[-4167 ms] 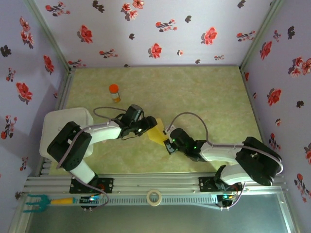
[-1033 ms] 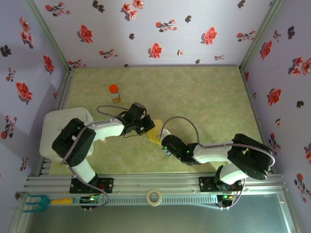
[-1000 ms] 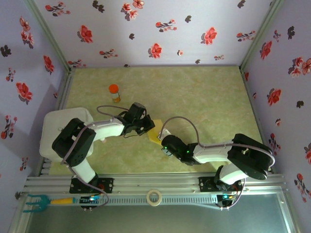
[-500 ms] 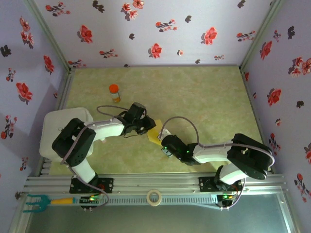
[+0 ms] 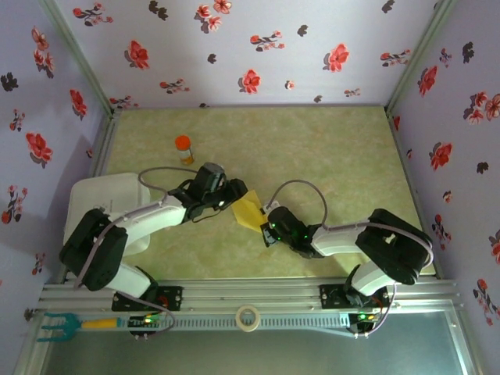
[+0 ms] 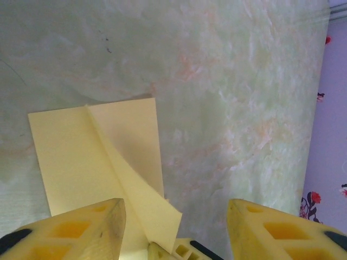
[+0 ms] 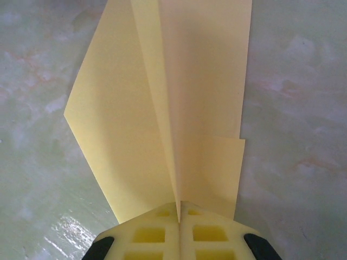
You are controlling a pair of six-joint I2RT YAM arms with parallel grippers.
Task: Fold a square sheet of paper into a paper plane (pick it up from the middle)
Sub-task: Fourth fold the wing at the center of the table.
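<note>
Your right gripper (image 7: 179, 212) is clenched on the raised centre crease of the folded yellow square sheet of paper (image 7: 162, 92), lying on the green marbled counter (image 6: 238, 81); your left gripper (image 6: 173, 211) sits released at its edge

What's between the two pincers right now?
The folded yellow paper, seen in the top view: the right pincer is shut on one end, the open left pincer faces the other.

We see the yellow sheet of paper (image 5: 248, 211) part-folded, with slanted edges and a centre crease standing up as a ridge. It lies flat near the middle of the surface (image 5: 328, 156), slightly toward the near edge, its ridge end pinched in the right tool (image 7: 179, 208).
</note>
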